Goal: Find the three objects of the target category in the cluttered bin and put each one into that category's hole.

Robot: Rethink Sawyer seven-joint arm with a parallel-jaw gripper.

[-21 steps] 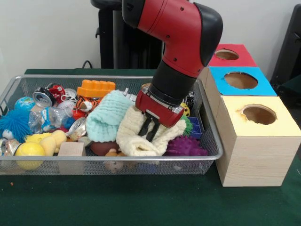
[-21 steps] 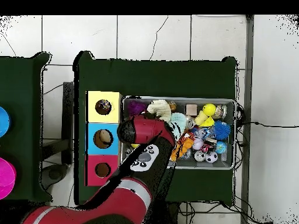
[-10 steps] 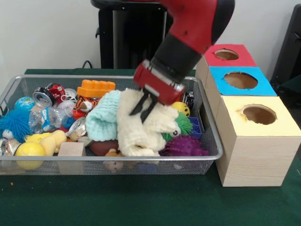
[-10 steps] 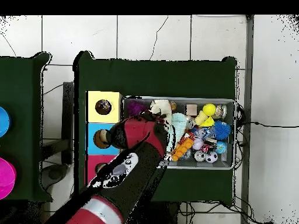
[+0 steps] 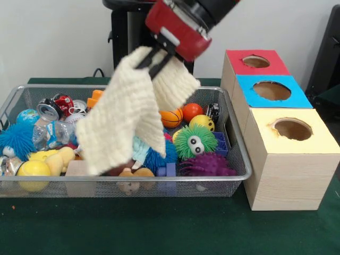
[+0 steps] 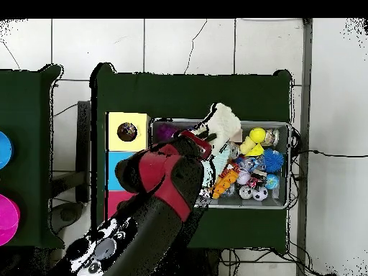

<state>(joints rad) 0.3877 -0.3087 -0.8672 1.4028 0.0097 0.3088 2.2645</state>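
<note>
Overhead, the red and black arm (image 6: 154, 198) crossed the table's green cloth (image 5: 159, 223) toward the wire-mesh bin (image 5: 234, 175). Three wooden boxes sat beside the bin: yellow-topped box (image 5: 289, 159), blue-topped box (image 5: 272, 91), red-topped box (image 5: 256, 62), each with a round hole. Gripper (image 5: 156, 57) was pinched closed on a cream knitted cloth (image 5: 125, 119), which hung lifted above the bin's clutter. Below lay a green googly-eyed ball (image 5: 195, 141), purple spiky ball (image 5: 208, 164), small basketball (image 5: 171, 117), crushed can (image 5: 49, 110).
</note>
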